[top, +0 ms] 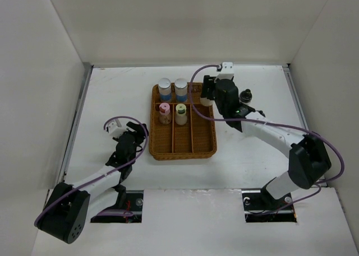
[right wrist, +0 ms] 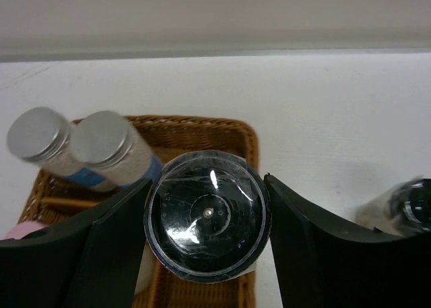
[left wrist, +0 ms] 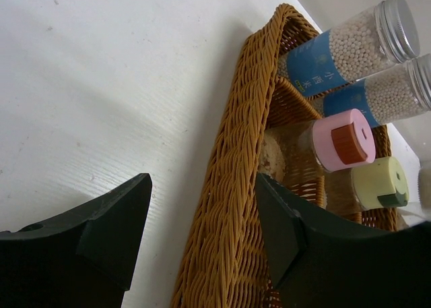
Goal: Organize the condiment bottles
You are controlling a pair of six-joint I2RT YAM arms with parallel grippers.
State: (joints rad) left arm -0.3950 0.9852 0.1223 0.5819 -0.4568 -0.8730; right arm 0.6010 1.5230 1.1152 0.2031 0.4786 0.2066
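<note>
left silver jar: clear, blue label, white beads inside, upright, back of the tray, left slot
right silver jar: same look, upright, just beside it in the middle slot
pink jar: pink cap with an orange tab, upright, right in front of the left silver jar
green jar: pale yellow-green cap, upright, beside the pink jar
held black jar: black cap under a clear dome, pinched in the right gripper at the tray's back right corner, held up clear of the tray
loose black jar: upright, off the tray to the right
</note>
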